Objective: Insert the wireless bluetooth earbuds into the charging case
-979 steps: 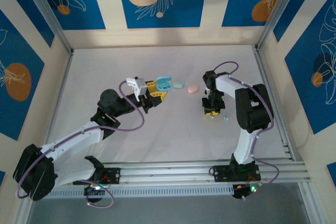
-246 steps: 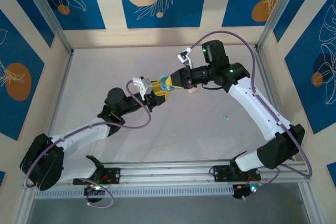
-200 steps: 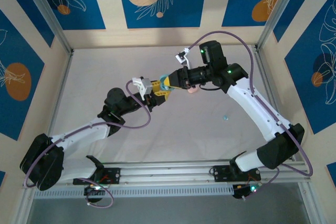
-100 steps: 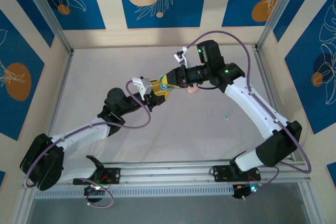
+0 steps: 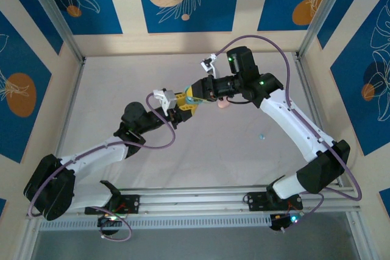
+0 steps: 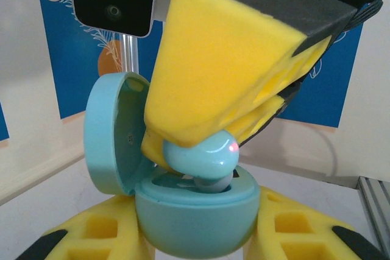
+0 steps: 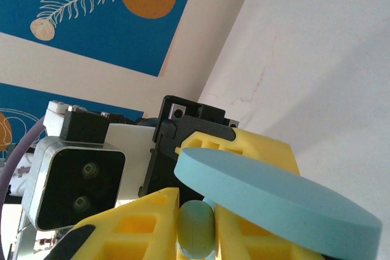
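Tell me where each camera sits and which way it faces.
Top external: above and behind the bases, looking down at the table; both arms show.
Left wrist: on the left gripper, looking along its fingers at the open case.
Right wrist: on the right gripper, looking past its fingers at the earbud.
Shared: both wrist views show the case lid.
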